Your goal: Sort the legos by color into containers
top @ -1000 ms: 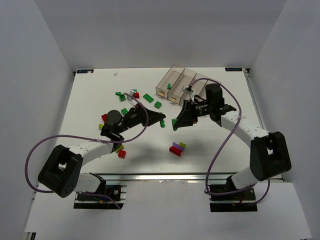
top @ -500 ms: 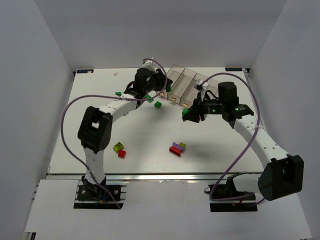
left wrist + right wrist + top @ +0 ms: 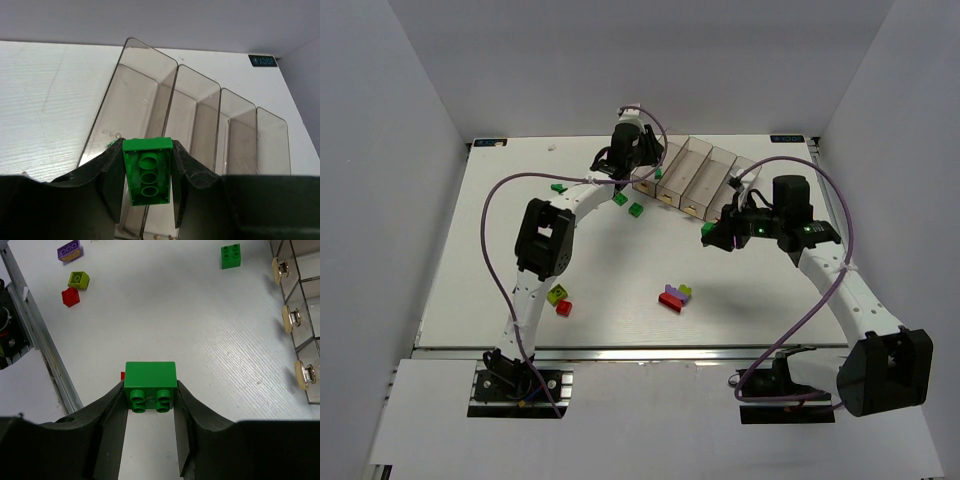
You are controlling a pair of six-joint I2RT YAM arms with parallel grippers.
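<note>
Four containers (image 3: 692,172) sit in a row at the far side of the desk (image 3: 600,260), with loose legos (image 3: 672,297) scattered on it.

Left wrist: the leftmost holds a green brick, the other three look empty. The left fingers (image 3: 114,167) clamp a green brick (image 3: 148,172) above the leftmost container's near end.

Right wrist: the right fingers (image 3: 114,410) pinch a second green brick (image 3: 150,376) over bare desk, short of the containers.

By my judgement, nearly all the sorting is left.

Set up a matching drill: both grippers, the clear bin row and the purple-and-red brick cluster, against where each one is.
1. left gripper
2. right gripper
3. row of four clear plastic bins
4. purple-and-red studded brick cluster

A. clamps a short green plastic brick above the bare white table
B. lies mid-table, apart from both arms
C. clamps a long green plastic brick at the bins' near end
D. stands at the table's far side

Pairs: 1-C, 2-A, 3-D, 4-B
</note>
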